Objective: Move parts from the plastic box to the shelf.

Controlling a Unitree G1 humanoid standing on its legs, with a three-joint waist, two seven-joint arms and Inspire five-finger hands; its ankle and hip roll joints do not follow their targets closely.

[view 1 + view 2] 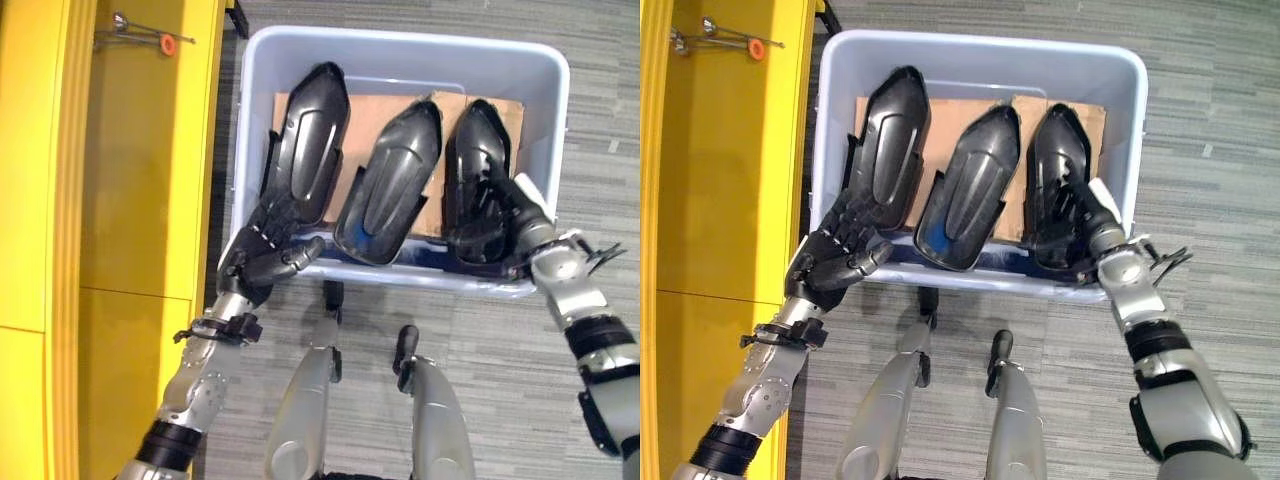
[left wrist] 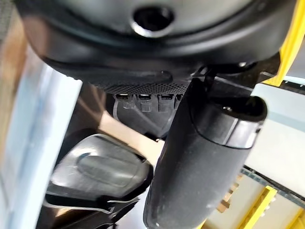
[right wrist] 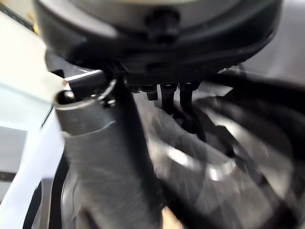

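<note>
Three black parts (image 1: pixel 388 180) lie in one plastic box (image 1: pixel 400 50); both hands' fingers are fully spread.

Workshop: yellow shelf (image 1: pixel 140 150), parts bin (image 1: pixel 400 50), carpet floor (image 1: pixel 600 120).

Head stereo pair looks steeply down from above onto the plastic box (image 1: pixel 405 60) on the floor, yellow shelf (image 1: pixel 140 200) along the robot's left; both eyes share the same scene (slight sideways offset). Left wrist camera sits very close behind its hand, facing into the box. Right wrist camera likewise, very close.
</note>
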